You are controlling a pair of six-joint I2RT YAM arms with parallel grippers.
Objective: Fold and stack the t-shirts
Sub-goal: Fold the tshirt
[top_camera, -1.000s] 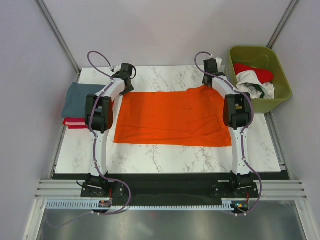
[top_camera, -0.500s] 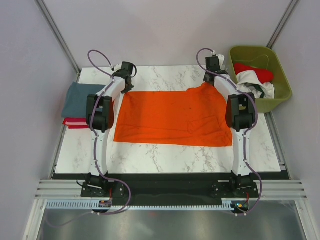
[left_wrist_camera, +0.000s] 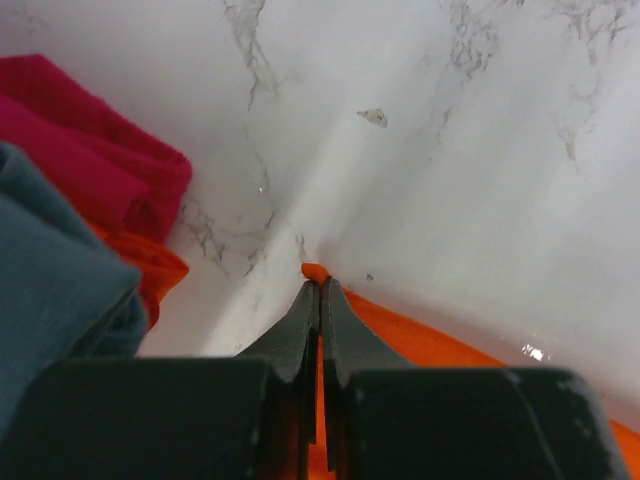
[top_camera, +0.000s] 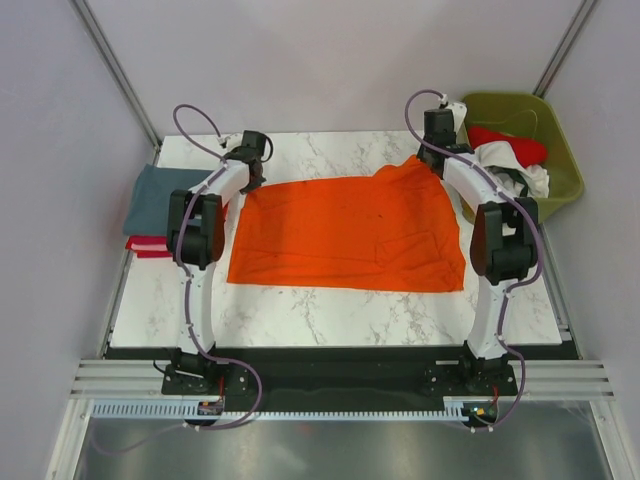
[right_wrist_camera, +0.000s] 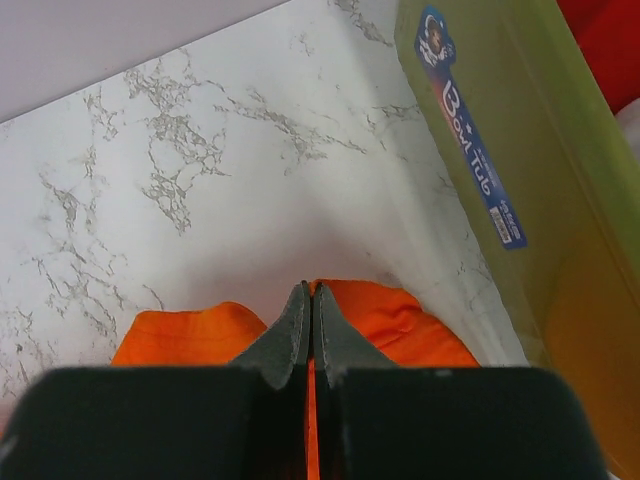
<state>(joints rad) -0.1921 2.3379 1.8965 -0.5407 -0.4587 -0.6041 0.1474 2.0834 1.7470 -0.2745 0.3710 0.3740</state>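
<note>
Between the pressed-together fingers of the left gripper (left_wrist_camera: 320, 288) sits the far left corner of a bright orange cotton t-shirt (top_camera: 350, 232). The jaws are clamped on the cloth, with only a thin orange line showing between them. Ahead of its tips lies a bare white marble-patterned tabletop (left_wrist_camera: 480, 150). Off to this gripper's left is a pile of folded tees. A grey-blue cotton t-shirt (left_wrist_camera: 50, 280) is on top, a red cotton t-shirt (left_wrist_camera: 100, 170) lies lower down, and an orange edge pokes out beneath the grey-blue one.

The right gripper (right_wrist_camera: 308, 292) is likewise closed tight on the same orange shirt, at its far right corner, where the cloth bunches into a hump on either side of the fingers. Just to its right stands an olive-green plastic bin (right_wrist_camera: 500, 200) with a blue sticker (right_wrist_camera: 475, 170) on its wall. From above, the bin holds another red tee (top_camera: 512, 143) and a white tee with dark print (top_camera: 515, 175). Behind both grippers, toward the arm bases, the rest of the orange shirt lies spread on the tabletop.
</note>
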